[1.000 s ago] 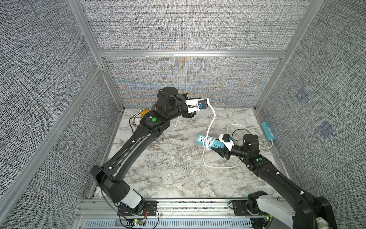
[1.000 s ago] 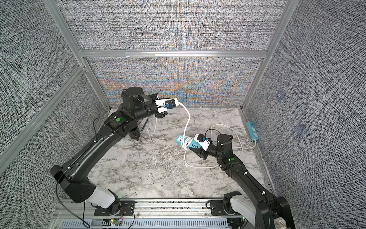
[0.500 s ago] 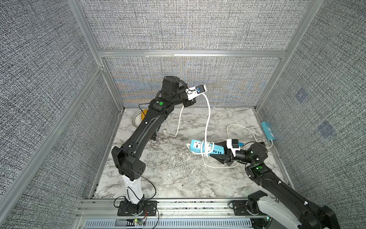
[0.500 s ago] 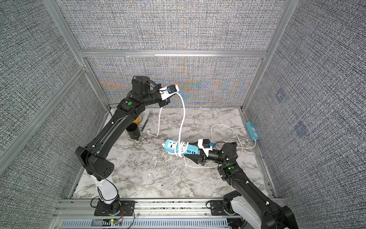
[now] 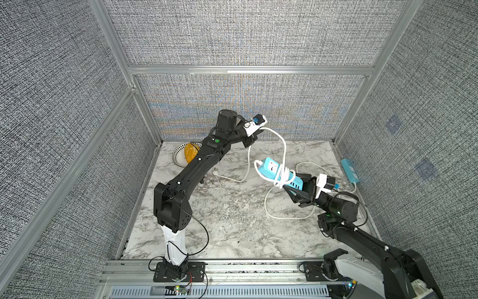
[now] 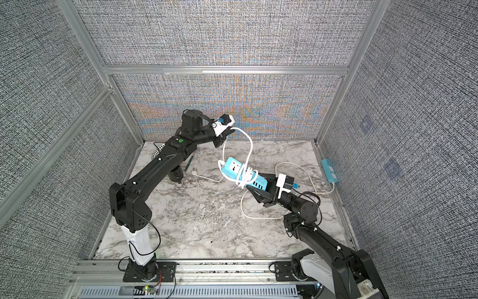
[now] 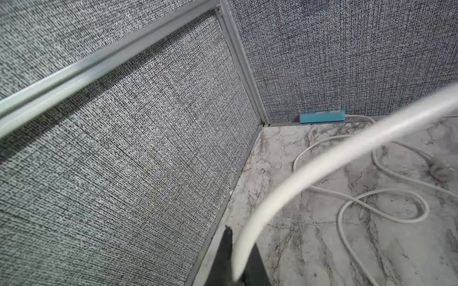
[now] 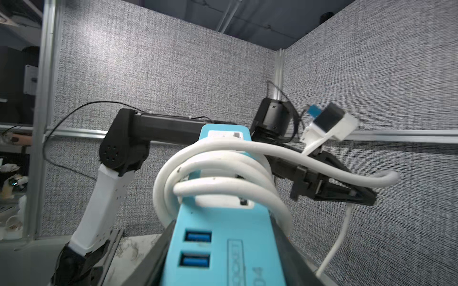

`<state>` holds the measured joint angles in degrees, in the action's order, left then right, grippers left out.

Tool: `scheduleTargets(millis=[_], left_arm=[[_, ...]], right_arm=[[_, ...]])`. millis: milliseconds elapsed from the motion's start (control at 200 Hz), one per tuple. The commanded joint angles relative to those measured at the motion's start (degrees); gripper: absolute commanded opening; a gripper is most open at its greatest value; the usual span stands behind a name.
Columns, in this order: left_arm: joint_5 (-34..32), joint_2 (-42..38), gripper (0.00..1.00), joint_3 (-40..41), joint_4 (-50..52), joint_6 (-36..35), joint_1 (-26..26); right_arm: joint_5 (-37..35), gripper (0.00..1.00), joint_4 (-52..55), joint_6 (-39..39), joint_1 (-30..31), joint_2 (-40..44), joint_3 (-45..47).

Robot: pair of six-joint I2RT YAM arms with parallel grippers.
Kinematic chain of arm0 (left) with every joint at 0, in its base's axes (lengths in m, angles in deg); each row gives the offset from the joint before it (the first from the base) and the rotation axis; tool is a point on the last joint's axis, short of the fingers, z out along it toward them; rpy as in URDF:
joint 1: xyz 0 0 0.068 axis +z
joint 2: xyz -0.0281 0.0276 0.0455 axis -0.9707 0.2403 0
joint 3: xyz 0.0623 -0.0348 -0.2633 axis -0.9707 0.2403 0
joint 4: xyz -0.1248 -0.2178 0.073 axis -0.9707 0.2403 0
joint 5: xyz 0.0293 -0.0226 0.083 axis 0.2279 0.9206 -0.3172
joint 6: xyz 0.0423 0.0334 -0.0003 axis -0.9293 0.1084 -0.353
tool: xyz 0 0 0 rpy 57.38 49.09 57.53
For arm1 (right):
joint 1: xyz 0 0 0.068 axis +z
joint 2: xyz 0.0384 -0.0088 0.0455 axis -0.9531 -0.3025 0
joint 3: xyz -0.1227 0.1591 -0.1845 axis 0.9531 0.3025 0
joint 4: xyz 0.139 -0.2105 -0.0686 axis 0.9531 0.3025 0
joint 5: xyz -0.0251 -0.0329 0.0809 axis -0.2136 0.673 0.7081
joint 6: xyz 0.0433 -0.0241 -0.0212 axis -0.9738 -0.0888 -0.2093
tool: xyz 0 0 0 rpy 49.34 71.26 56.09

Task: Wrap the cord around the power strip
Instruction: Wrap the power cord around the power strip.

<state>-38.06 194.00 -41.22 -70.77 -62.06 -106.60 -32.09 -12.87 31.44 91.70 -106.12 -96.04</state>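
The blue power strip (image 5: pixel 271 165) (image 6: pixel 232 168) is held off the table, tilted, with my right gripper (image 5: pixel 294 184) (image 6: pixel 258 185) (image 8: pixel 223 260) shut on its USB end. The white cord (image 5: pixel 283 145) (image 6: pixel 250 145) (image 8: pixel 223 153) circles the middle of the strip in several turns. From there it rises to my left gripper (image 5: pixel 255 132) (image 6: pixel 228 133) (image 7: pixel 239 252), shut on it high up near the back wall. Below the left gripper the cord hangs down to its plug (image 5: pixel 215 170) on the table.
A second blue power strip (image 5: pixel 349 169) (image 7: pixel 322 116) lies along the right wall, its cord in loose loops (image 5: pixel 284 214) on the marble. At the back left sit a white bowl (image 5: pixel 179 155), a black cylinder (image 6: pixel 176 174) and a pen (image 6: pixel 188 163).
The right gripper has swung the strip's free end up and toward the back. The left gripper, still holding the cord, has stayed high by the back wall and dropped slightly.
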Motion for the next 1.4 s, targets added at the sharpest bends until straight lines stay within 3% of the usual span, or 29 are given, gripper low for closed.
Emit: scheduleTargets(millis=[0, 220, 365, 460, 621, 841, 1071, 1216, 1391], left_arm=[[3.2, -2.4, 0.0, 5.4, -11.0, 8.5, -0.1], [6.6, -6.1, 0.0, 15.2, -14.8, 11.5, -0.8], [6.6, -9.7, 0.0, 20.8, -15.8, 12.5, -2.1], [5.2, -13.5, 0.0, 24.3, -14.3, 10.7, -3.7], [1.1, -19.5, 0.0, 26.0, -3.1, 2.5, -8.3], [-8.1, -23.6, 0.0, 22.2, 7.7, -5.1, -13.1], [-20.2, -22.9, 0.0, 13.2, 16.3, -19.6, -14.5], [-17.3, -21.2, 0.0, 7.7, 20.4, -28.5, -14.6], [-15.5, -19.9, 0.0, 6.2, 19.5, -36.8, -14.6]], right_arm=[[-10.0, 0.0, -19.3, 1.1, -0.1, -1.5, -2.6], [-19.3, 0.0, -18.2, 8.9, -0.3, -3.9, -6.9], [-24.5, 0.0, -9.7, 17.9, -0.3, -4.5, -10.0], [-31.5, 0.0, -1.7, 24.7, -0.3, -3.4, -11.3], [-41.7, 0.0, 17.1, 36.0, -0.3, -1.5, -15.4], [-46.0, 0.0, 41.6, 45.8, 0.3, -1.9, -22.6], [-39.9, 0.0, 69.4, 49.7, 0.4, -1.2, -29.5], [-36.4, 0.0, 78.9, 48.5, 0.9, 0.1, -29.5], [-25.2, 0.0, 87.4, 49.4, 0.9, 1.6, -28.7]])
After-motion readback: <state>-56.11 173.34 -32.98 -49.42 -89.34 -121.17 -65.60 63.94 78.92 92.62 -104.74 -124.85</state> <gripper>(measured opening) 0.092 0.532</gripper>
